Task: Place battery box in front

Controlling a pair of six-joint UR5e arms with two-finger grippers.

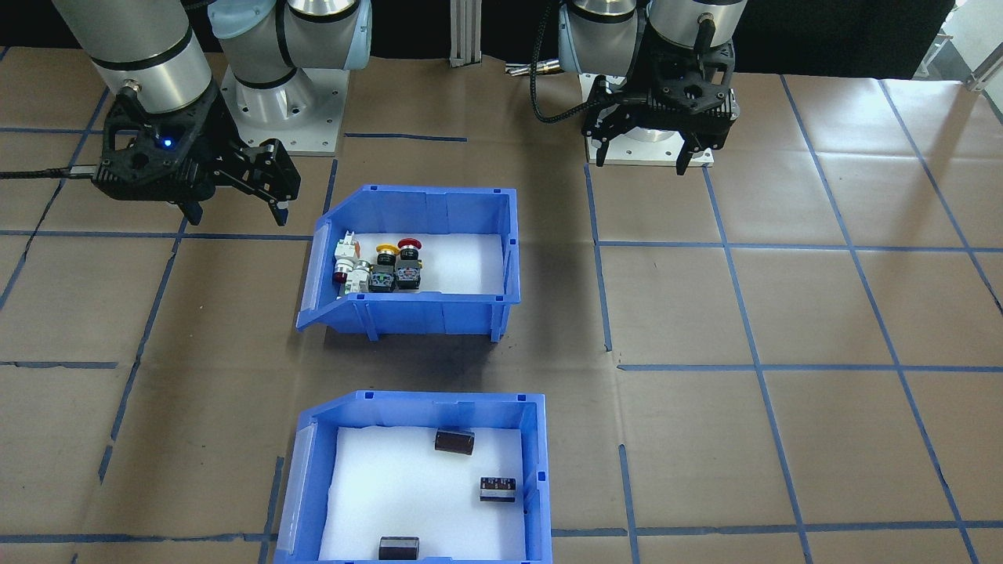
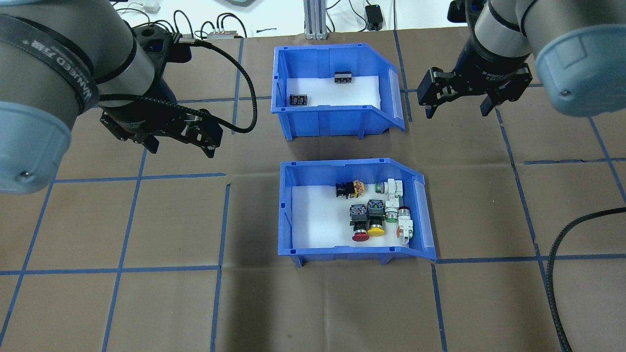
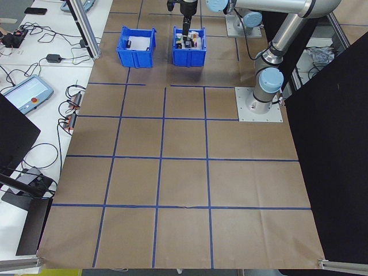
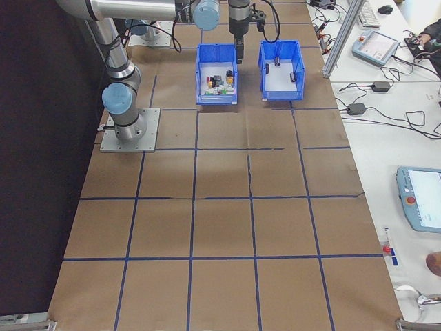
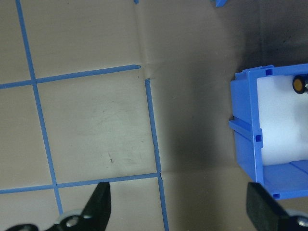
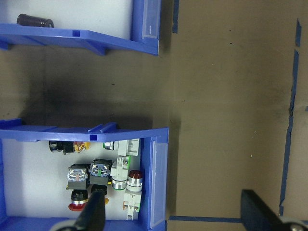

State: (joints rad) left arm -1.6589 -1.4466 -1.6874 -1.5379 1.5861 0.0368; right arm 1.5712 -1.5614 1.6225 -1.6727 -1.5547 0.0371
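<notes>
A: Where does the battery box (image 2: 337, 93) sit?

B: On the counter (image 2: 146, 293), on the far side from the robot, directly behind the switch bin (image 2: 352, 210), with a gap between them. Dark batteries (image 1: 454, 442) lie on its white foam.

A: And the arms?

B: The left gripper (image 2: 181, 139) hangs left of the bins, jaws spread, nothing held. The right gripper (image 2: 457, 100) hangs to their right, jaws likewise apart and empty.
</notes>
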